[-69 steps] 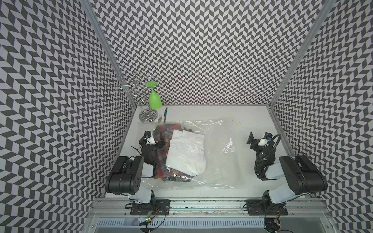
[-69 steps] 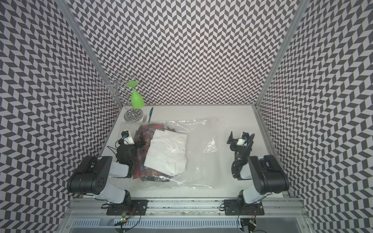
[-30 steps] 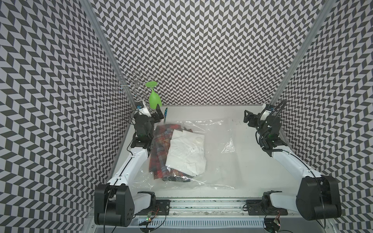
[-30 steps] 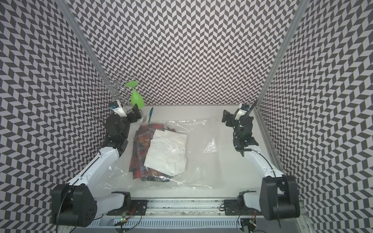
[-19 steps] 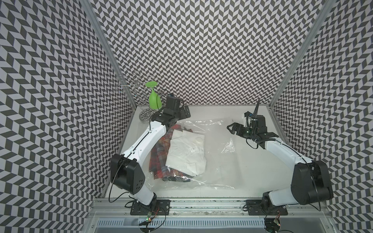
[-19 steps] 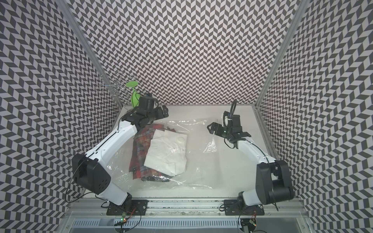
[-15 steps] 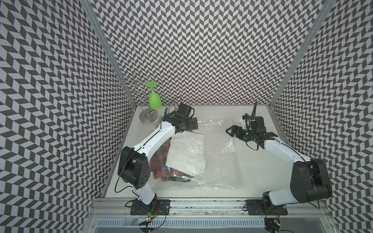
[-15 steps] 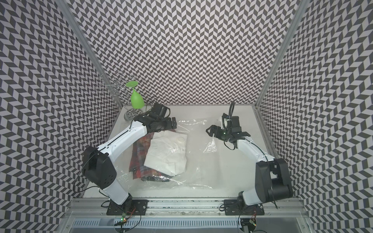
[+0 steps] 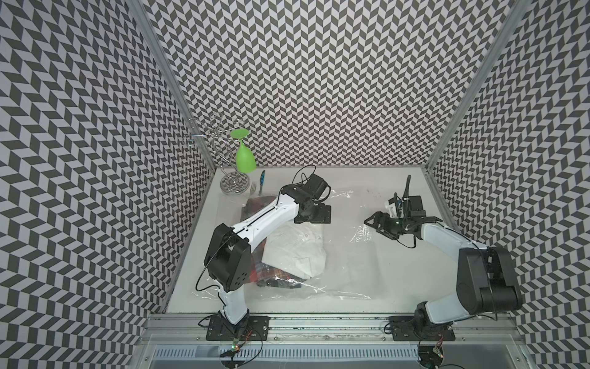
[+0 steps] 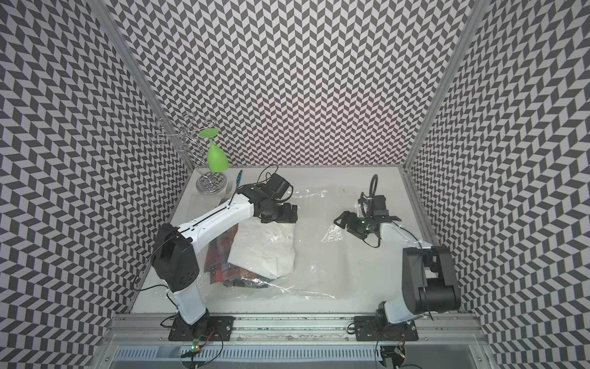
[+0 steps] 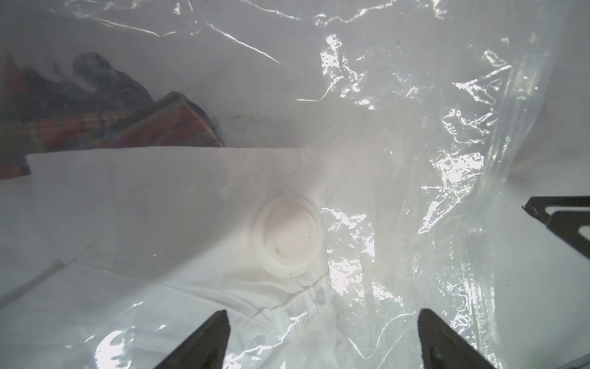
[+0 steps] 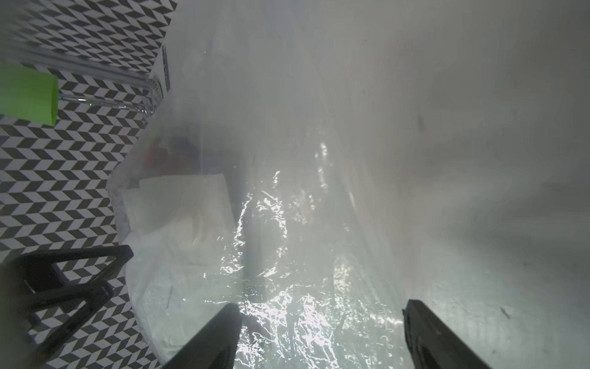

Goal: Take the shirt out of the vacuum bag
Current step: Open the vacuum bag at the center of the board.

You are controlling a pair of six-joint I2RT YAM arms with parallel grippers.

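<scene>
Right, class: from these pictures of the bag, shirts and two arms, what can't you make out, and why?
- Vacuum bag mouth: open or sealed, unclear; clear plastic and glare, both top views.
- Plaid shirt: mostly hidden under the white shirt and left arm, both top views.
- Left gripper: fingers cut off by the picture edge, left wrist view; contact with bag unclear.
- Blue thing beside the fork: too small to name.

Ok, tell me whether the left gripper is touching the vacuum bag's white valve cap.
Apart. In the left wrist view the valve cap lies ahead of the open left gripper, and film of the vacuum bag shows between it and either fingertip.
</scene>
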